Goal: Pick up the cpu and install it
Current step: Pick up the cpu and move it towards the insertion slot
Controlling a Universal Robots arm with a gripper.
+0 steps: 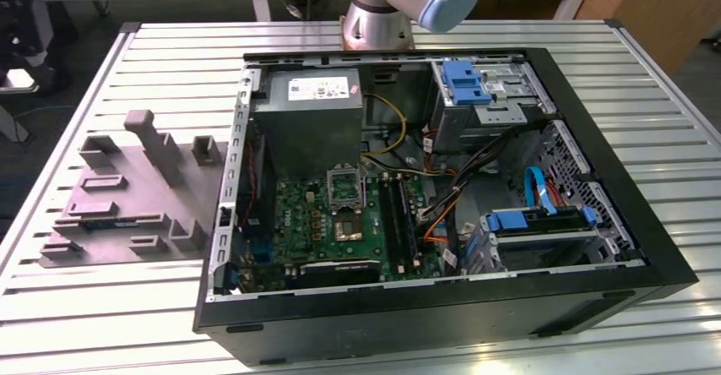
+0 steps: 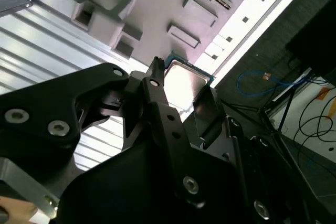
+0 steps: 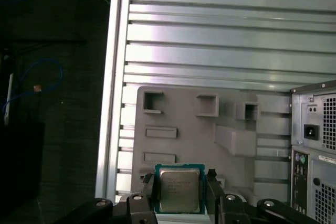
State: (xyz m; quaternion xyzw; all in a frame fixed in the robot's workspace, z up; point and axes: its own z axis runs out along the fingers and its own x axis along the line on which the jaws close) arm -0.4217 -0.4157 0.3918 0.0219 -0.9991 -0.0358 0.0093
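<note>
The cpu [image 3: 179, 188], a small square chip with a silvery top and a green rim, sits between the two black fingers [image 3: 148, 186] of my gripper [image 3: 179, 181]. The gripper is shut on it by its edges. In the second wrist view the same cpu [image 2: 186, 78] shows bright between the fingertips [image 2: 155, 80] of the gripper [image 2: 182, 83]. It hangs well above the grey fixture tray [image 3: 210, 129], over the tray's edge near the table rim. The green motherboard [image 1: 321, 214] lies in the open computer case [image 1: 631, 257], with its socket frame [image 1: 344, 185] standing open.
In the exterior view the grey tray [image 1: 124, 198] lies on the slatted metal table [image 1: 101, 307], on that view's left of the case. A grey power supply box [image 1: 306, 109], drive cages with blue tabs [image 1: 464, 84] and loose cables [image 1: 451, 193] crowd the case. The arm's base [image 1: 377, 20] stands behind it.
</note>
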